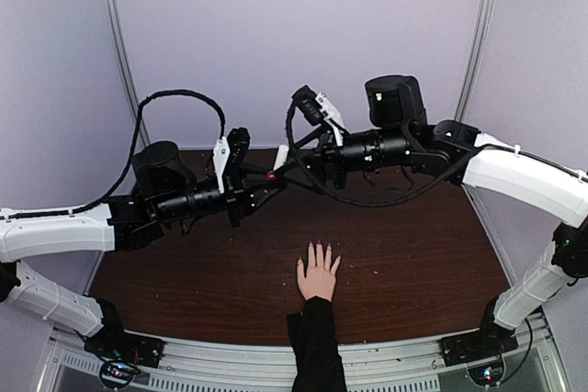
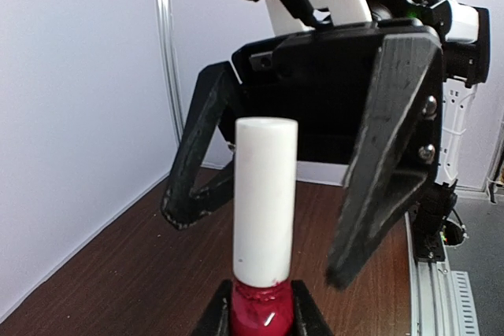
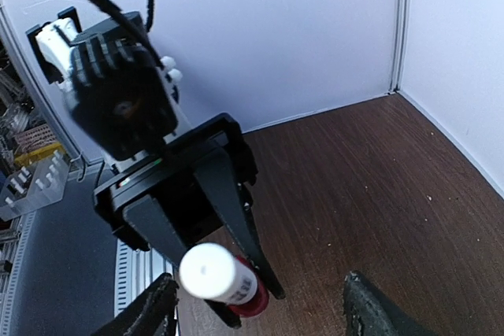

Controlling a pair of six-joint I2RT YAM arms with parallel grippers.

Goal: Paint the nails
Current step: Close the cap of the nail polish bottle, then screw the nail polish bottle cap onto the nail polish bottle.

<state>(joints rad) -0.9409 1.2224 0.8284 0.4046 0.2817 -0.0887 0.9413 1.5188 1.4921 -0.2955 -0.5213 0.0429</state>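
Red bottle [image 2: 261, 306], likely light and slick, pinched by left gripper [image 2: 262, 319]; right gripper [image 2: 261, 243] spread around its white cap [image 2: 265, 194], the hold; nails [image 1: 319, 248] tiny, delicate.

dark brown table top [image 1: 413, 254] looks like wood-grain laminate, smooth with a low sheen. tall white cylinder cap [image 2: 265, 194] is matt plastic, the little red bottle [image 2: 261, 311] under it glossy, glass by the look. black right gripper fingers [image 2: 386, 155]: rough, layered matt plastic
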